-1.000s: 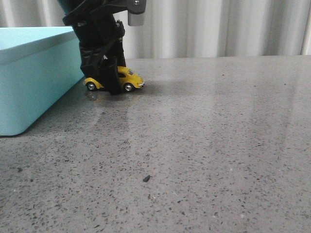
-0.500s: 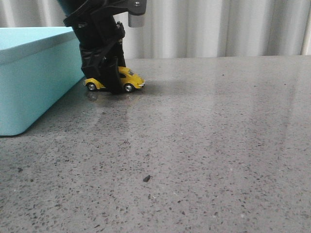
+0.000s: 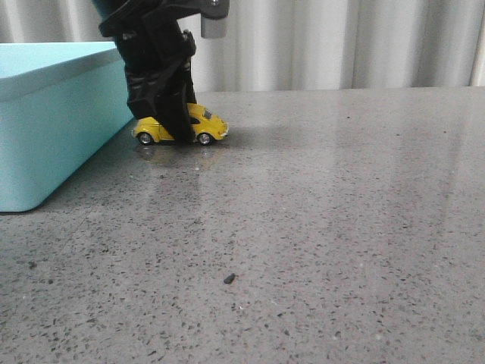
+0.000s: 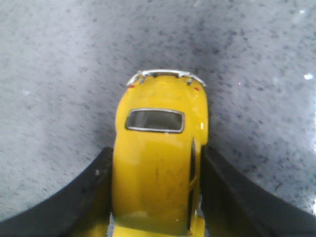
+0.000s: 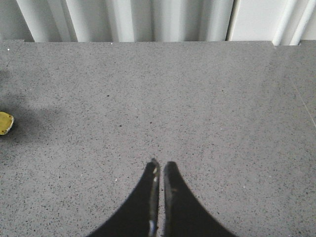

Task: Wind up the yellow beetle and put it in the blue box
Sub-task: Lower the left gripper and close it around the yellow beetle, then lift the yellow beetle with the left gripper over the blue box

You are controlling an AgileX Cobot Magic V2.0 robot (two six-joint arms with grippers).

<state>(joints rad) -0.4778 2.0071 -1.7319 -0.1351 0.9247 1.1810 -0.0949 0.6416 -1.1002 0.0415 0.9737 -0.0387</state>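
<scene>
The yellow beetle [image 3: 204, 125] stands on its wheels on the grey table, just right of the blue box [image 3: 53, 114]. My left gripper [image 3: 176, 130] comes down from above and is shut on the car's sides; its near finger hides the car's middle. In the left wrist view the yellow beetle [image 4: 158, 163] sits between the two black fingers [image 4: 94, 187], its chrome bumper pointing away from the wrist. My right gripper [image 5: 160, 165] is shut and empty above bare table. A yellow sliver of the yellow beetle [image 5: 5, 123] shows at the edge of the right wrist view.
The grey speckled table [image 3: 318, 227] reaches back to a white corrugated wall [image 3: 341, 45]. A small dark speck [image 3: 229, 279] lies on the table near the front.
The left gripper has closed on the yellow beetle; more of the car's rear now shows to the left of the finger.
</scene>
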